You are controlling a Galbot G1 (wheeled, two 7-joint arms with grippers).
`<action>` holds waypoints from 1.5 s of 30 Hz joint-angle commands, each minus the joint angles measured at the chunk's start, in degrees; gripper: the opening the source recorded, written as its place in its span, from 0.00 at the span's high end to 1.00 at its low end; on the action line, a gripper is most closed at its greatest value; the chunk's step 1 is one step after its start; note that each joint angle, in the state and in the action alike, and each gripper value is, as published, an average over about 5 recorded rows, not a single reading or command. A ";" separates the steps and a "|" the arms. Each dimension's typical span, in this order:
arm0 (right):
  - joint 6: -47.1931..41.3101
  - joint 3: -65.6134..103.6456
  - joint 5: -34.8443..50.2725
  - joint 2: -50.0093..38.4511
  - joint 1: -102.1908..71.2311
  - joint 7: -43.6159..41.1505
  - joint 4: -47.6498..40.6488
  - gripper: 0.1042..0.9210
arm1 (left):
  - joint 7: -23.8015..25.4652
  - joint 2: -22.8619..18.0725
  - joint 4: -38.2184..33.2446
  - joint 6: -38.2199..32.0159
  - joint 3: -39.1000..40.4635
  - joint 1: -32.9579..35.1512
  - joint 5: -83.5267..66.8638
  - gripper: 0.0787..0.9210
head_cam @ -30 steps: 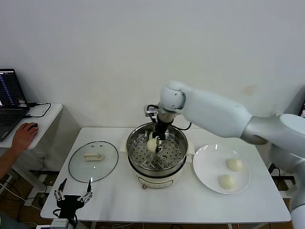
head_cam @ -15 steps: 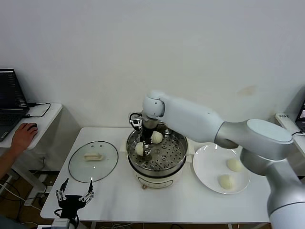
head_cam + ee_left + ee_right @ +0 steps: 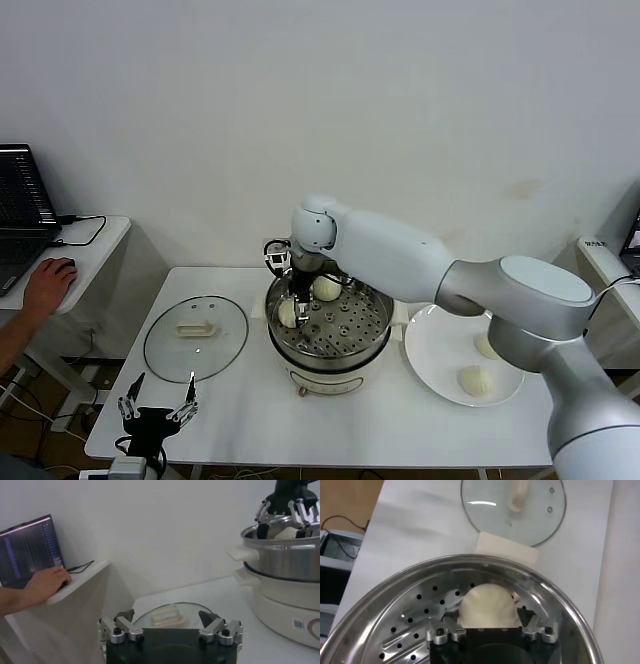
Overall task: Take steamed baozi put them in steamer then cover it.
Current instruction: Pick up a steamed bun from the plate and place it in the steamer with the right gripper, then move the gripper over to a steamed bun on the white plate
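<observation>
Right gripper [image 3: 293,308], jaws spread, straddles a bun [image 3: 487,607] at 9 o'clock in the steamer [image 3: 372,345]. Lift straight up to avoid nudging it. Left gripper [image 3: 155,408] parked, open.

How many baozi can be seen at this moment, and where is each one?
4. Two baozi lie in the steamer: one at its left side under the right gripper, one toward the back. Two lie on the white plate: one near the front, one partly hidden behind the right arm.
</observation>
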 commanded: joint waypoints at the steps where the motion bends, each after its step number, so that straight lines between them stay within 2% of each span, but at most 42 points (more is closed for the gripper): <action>1: 0.67 4.68 0.01 -9.26 2.57 -3.36 7.06 0.12 | 0.14 -0.06 0.03 0.07 0.06 -0.01 0.17 0.12; 12: 3.97 7.36 -1.22 -36.54 3.52 -7.65 26.77 0.12 | 0.99 0.06 0.95 0.86 0.34 -0.23 0.43 0.12; 17: 5.97 9.52 -2.03 -47.53 0.03 -7.85 31.85 0.12 | 1.41 -0.06 1.95 1.23 0.79 -0.50 1.02 0.12; 22: 7.96 11.69 -5.36 -53.98 -4.98 -8.28 35.18 0.12 | 1.37 0.19 2.50 1.21 0.86 -0.13 1.18 0.12; 31: 10.87 18.68 -14.82 -55.45 -21.24 -8.13 35.07 0.12 | 1.63 -0.49 1.20 1.55 1.07 0.49 1.36 0.12; 45: 11.97 21.16 -21.29 -47.40 -27.67 -5.75 25.03 0.12 | 1.42 -0.53 3.26 1.42 0.59 0.86 1.55 0.12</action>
